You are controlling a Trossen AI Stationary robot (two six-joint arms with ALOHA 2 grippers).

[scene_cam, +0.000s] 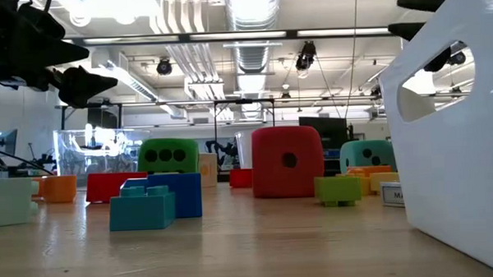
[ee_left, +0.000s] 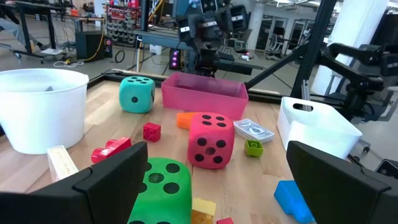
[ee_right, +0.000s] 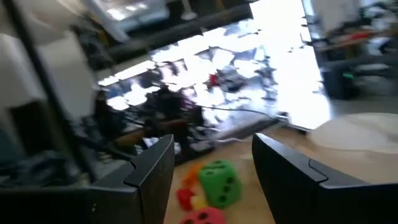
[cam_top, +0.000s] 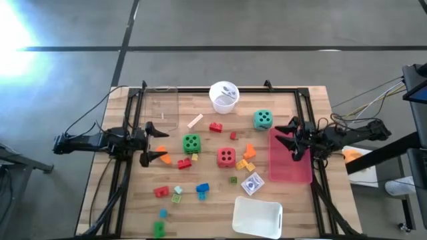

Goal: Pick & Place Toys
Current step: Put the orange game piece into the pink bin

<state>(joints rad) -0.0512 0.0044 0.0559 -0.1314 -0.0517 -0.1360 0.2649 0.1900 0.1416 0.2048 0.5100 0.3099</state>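
High view: our left gripper [cam_top: 152,145], fingers spread wide and empty, hangs just beside the green die [cam_top: 191,143]; small bricks [cam_top: 184,163] lie touching or near it. Our right gripper [cam_top: 291,139], fingers apart and empty, moves above the pink bin [cam_top: 291,167]. We judge that closing could catch a neighbouring brick or nudge the die away.

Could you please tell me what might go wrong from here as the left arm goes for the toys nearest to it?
1. The open left gripper sits by the green black-dotted die, with an orange brick and a red brick close by; closing in could nudge these neighbours away.
2. The die looks wide for the fingers, so a grip might slip.
3. The right gripper moves over the pink rectangular bin, so a delivery there could crowd the arms.
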